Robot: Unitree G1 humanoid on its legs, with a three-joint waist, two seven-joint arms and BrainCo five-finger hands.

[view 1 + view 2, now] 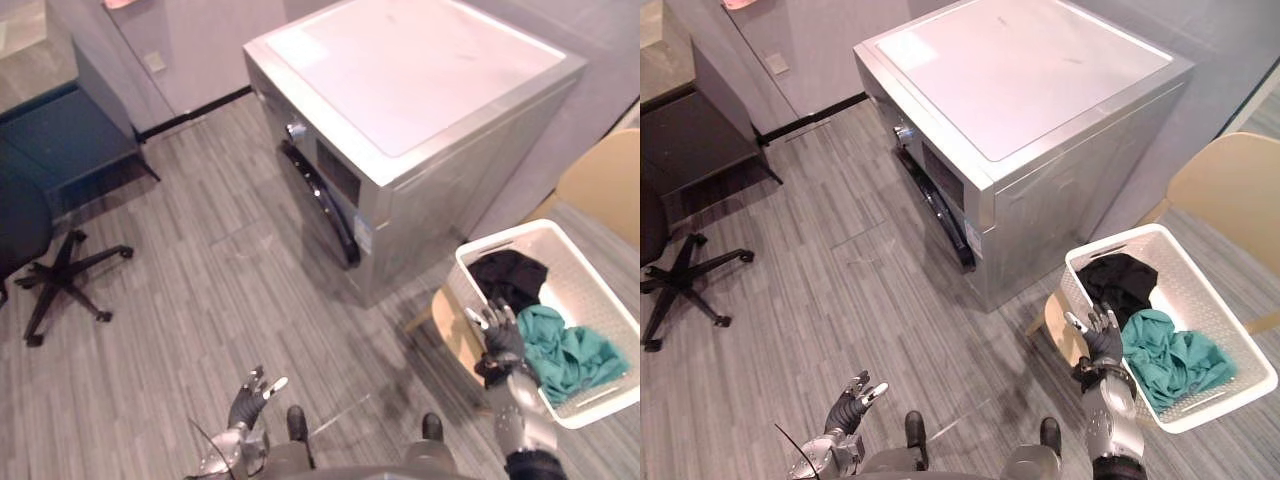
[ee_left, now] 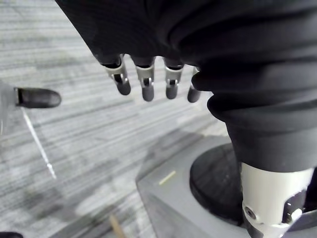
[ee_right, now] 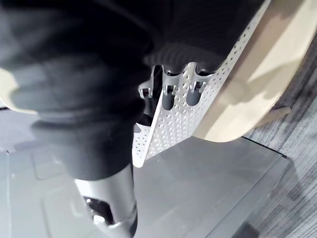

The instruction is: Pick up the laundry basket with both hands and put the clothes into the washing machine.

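Left eye view showed the white laundry basket [image 1: 590, 275] resting on the seat of a light wooden chair [image 1: 605, 180], to the robot's right and just beside the washing machine [image 1: 420, 80]. A black garment [image 1: 510, 275] and a teal garment [image 1: 565, 355] lay inside it.

**Hand state**
- The right hand [image 1: 503, 335] was at the basket's near wall. In the right wrist view its fingers [image 3: 168, 96] lay fairly straight against the perforated wall [image 3: 183, 124], not curled round the rim. No grasp was formed.
- The left hand [image 1: 250, 400] hung low over the grey plank floor [image 1: 200, 270], well apart from the basket. The left wrist view showed its fingers [image 2: 147, 84] relaxed and holding nothing.

**Risks from this position**
1. One-sided lift. With only one hand at the basket, raising it would probably tip the far side down and spill the garments. The left hand should first reach the opposite rim.
2. Slip at the wall. Straight fingers against a smooth perforated surface give little hold, so the fingers would need to hook the rim or a handle slot.
3. Push-off. Pressing on the near wall could slide the basket across the seat towards its far edge.
4. Machine access. The dark door [image 1: 325, 200] on the front appeared shut, though that was not certain. If it was shut, neither hand would be free to open it once both carried the basket.
5. Chair contact. The chair back stood close behind the basket and could catch the rim on the way up.
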